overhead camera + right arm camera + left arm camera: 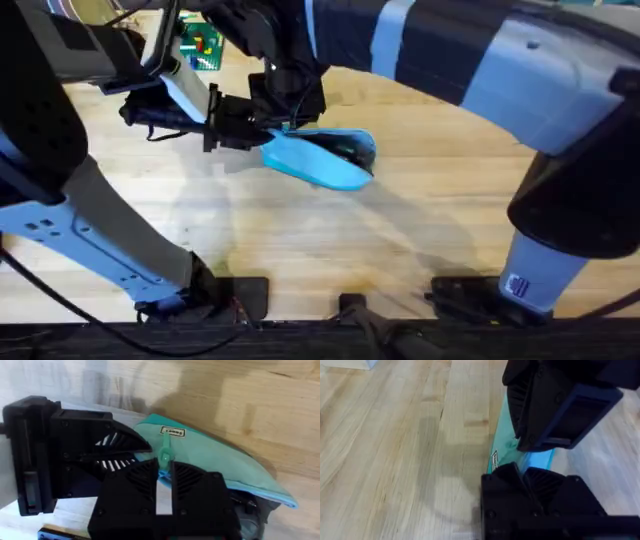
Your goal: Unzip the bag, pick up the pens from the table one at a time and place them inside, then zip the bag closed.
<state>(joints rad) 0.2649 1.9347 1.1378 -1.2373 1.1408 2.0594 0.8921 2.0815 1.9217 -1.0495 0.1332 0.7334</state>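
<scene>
Mid-table [300,240], both hands at bag [325,160] end; open wood nearer.

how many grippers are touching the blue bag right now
2. The left gripper clamps the bag at its left end; the right gripper pinches the zipper pull by that end.

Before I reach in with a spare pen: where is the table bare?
Bare table lies between the bag and the arm bases. Crowded: the bag's near end, where the left gripper and right gripper meet.
</scene>
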